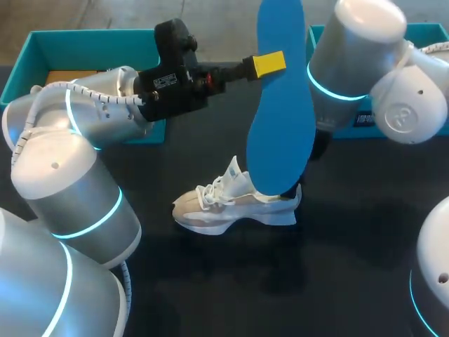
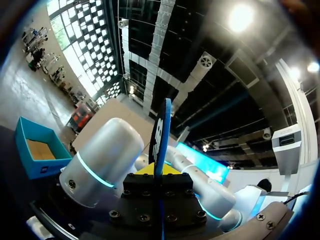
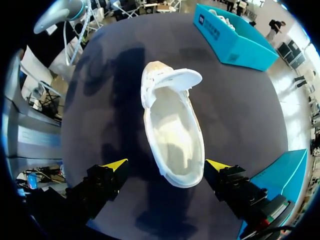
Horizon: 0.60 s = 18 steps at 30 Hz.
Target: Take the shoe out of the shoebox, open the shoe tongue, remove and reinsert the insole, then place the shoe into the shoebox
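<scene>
The white shoe (image 1: 235,203) sat on the dark table (image 1: 351,267). The right gripper (image 3: 166,165) hung over its heel, fingers wide apart. The left gripper (image 1: 272,63) pinched the blue insole (image 1: 280,126) up high. A teal shoebox (image 1: 84,43) stood far behind.

Insole (image 1: 280,105): blue one side, black with white print on the other.
Shoe (image 1: 235,203): white, beige toe, white laces.
Shoebox (image 1: 84,42): teal, brown floor inside.
Table (image 1: 351,267): black.
Left gripper (image 1: 272,64): black body, bright yellow tips.
Arms (image 1: 63,182): silver-grey, cyan light rings.
</scene>
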Tool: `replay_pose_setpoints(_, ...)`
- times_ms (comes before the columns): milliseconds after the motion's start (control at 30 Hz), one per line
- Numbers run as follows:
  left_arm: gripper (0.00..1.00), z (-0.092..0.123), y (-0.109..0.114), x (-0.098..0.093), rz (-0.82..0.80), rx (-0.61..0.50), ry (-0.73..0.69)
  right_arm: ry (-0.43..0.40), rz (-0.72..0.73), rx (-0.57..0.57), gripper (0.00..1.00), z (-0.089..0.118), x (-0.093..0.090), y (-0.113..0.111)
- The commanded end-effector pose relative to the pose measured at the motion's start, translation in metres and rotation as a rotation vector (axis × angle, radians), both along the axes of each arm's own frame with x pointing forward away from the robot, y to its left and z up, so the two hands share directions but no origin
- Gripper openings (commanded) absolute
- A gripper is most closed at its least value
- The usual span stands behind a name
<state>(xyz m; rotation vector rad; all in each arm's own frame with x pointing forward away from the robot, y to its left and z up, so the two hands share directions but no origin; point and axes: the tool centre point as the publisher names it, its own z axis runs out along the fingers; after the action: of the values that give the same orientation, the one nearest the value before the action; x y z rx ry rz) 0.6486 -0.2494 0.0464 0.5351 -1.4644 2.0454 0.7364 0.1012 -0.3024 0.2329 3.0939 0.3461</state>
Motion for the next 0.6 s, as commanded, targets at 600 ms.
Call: replay_pose_setpoints(600,0.00,-0.0009,-0.0013,-0.0008,0.003,-0.004,0.000,0.006,0.033,-0.009,1.00,-0.0024,-0.0051,-0.0002)
